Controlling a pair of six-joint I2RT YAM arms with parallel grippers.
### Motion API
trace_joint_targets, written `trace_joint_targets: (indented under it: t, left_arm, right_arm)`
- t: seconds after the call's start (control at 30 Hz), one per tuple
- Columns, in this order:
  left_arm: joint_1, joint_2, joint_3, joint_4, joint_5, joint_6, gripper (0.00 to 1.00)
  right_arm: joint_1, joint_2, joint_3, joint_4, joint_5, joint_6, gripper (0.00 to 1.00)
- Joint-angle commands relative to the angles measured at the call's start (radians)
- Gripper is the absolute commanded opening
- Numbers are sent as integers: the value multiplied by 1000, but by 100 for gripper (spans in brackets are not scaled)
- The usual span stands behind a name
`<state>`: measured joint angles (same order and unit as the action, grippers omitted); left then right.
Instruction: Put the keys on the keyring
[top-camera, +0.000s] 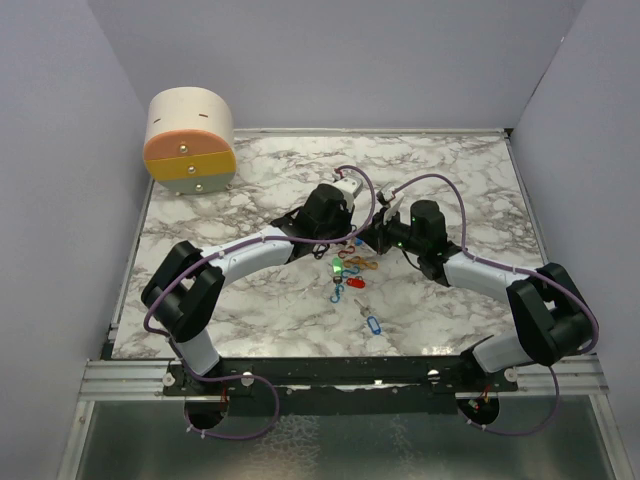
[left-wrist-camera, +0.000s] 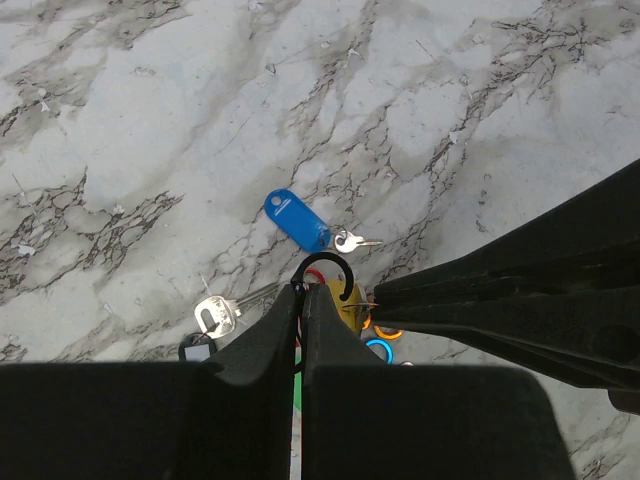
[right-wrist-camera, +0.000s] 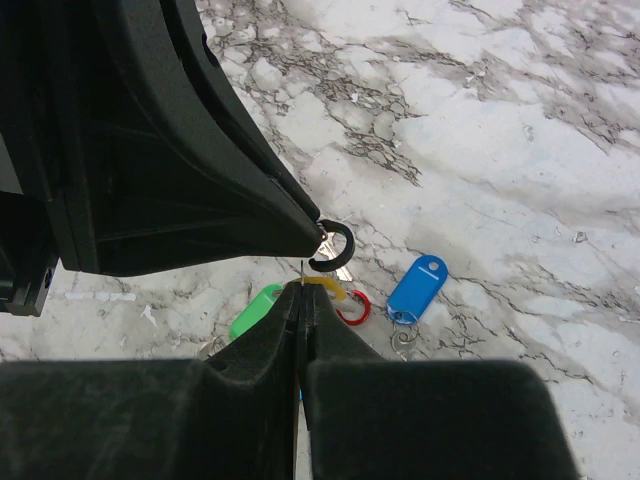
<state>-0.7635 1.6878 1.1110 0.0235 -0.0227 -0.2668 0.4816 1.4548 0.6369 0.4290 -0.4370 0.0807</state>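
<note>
Left gripper (left-wrist-camera: 302, 292): your jaws are pressed together on the black C-shaped keyring (left-wrist-camera: 328, 273), which sticks up from the fingertips with its gap to the lower right.
Keyring: held just above the marble-patterned tabletop (left-wrist-camera: 150, 130), at the middle where the two arms meet.
Loose keys: a blue plastic-tagged key (left-wrist-camera: 297, 220) lies flat just beyond the ring; a bare silver key (left-wrist-camera: 215, 315) lies to its left; green (right-wrist-camera: 255, 310) and red (right-wrist-camera: 355, 305) pieces sit under the grippers.
Right gripper (right-wrist-camera: 302, 288): your jaws look closed on a thin metal key (right-wrist-camera: 325, 286), its end right beside the ring.
Step in hand: threading, judging by the key brought up to the ring's open end.
Next move: line the key's hole up with the ring's gap and slide it on; the opening is narrow, so go slowly and hold the ring steady.
</note>
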Motion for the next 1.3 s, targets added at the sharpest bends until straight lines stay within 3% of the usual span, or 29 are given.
trace_joint_targets:
  t: [0.0, 0.67, 1.27]
  left_arm:
    - [-12, 6, 38, -14, 12, 19, 0]
    - [-28, 33, 59, -52, 24, 36, 0]
    - [-28, -90, -17, 16, -101, -6, 0]
  right_arm:
    - [8, -15, 12, 42, 11, -15, 1]
    - [8, -54, -13, 49, 107, -12, 1]
    - [8, -85, -17, 14, 20, -33, 1]
